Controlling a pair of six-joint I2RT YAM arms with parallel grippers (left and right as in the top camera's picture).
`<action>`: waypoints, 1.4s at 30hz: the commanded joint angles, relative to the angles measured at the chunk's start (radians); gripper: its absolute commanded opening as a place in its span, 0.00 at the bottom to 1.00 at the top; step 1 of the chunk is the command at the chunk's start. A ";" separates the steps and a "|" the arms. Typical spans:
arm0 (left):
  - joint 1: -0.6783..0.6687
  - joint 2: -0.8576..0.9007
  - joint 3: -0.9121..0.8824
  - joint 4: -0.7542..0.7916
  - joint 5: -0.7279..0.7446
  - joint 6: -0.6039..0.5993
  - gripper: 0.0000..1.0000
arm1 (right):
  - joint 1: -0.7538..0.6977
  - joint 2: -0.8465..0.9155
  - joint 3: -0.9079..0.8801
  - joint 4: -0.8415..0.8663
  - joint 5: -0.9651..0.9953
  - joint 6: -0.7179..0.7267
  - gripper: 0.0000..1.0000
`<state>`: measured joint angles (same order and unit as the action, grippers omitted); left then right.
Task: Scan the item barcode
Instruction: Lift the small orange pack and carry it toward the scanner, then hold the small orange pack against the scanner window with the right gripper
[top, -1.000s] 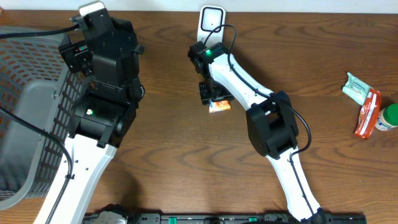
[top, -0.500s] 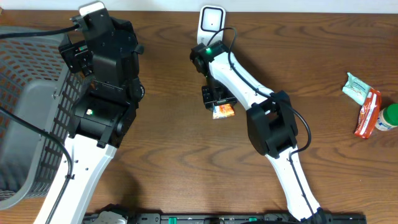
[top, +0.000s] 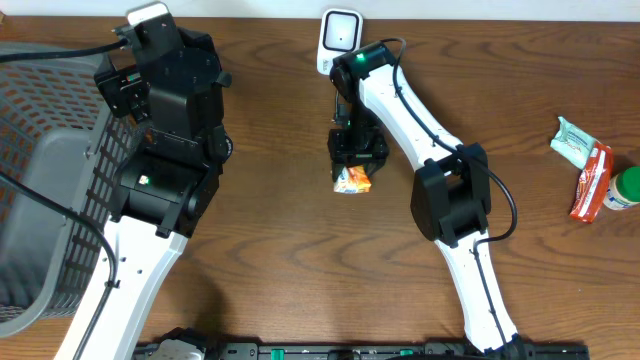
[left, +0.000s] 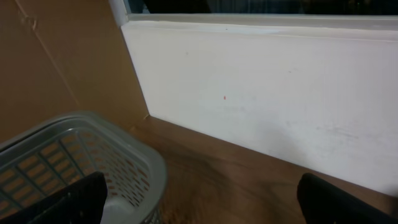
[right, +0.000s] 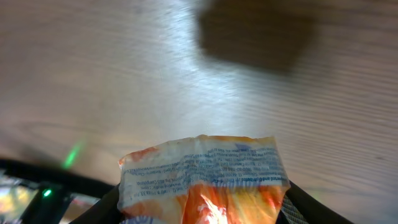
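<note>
Right claw (top: 352, 160) grips the orange packet (top: 352, 181) at centre frame, over the worktop (top: 270, 260). We place the scanner (top: 340, 33) straight up-frame, nearest this arm. Left claw (left: 202, 202) gapes wide, empty.

Crinkled orange packet (right: 202, 174) in right hand (top: 354, 166)

Brown wooden tabletop (top: 270, 250) is bare across centre and front, a wide passage. Left side is blocked by a grey plastic mesh basket (top: 40, 170) and the bulky black-and-white left arm (top: 165, 130) beside it. White upright barcode scanner (top: 340, 35) stands at the back edge. The right pincer (top: 354, 165), gripping an orange crinkled packet (top: 352, 180), hangs just in front of the scanner. Right edge is cluttered: mint-green pouch (top: 572, 142), red sachet (top: 590, 183), green-capped bottle (top: 625, 188).
</note>
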<state>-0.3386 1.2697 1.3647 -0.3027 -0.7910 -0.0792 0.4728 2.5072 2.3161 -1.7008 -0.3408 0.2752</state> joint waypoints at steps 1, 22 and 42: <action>0.000 0.004 -0.006 0.004 -0.003 -0.009 0.98 | 0.008 0.002 0.013 -0.001 -0.085 -0.041 0.54; 0.000 0.004 -0.006 0.004 -0.003 -0.009 0.98 | -0.115 0.002 0.325 0.048 -0.044 -0.052 0.40; 0.000 0.004 -0.006 0.004 -0.003 -0.009 0.98 | -0.107 0.007 0.527 0.660 0.469 -0.054 0.43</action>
<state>-0.3386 1.2697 1.3647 -0.3023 -0.7910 -0.0788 0.3523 2.5092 2.8986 -1.0809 0.0010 0.2295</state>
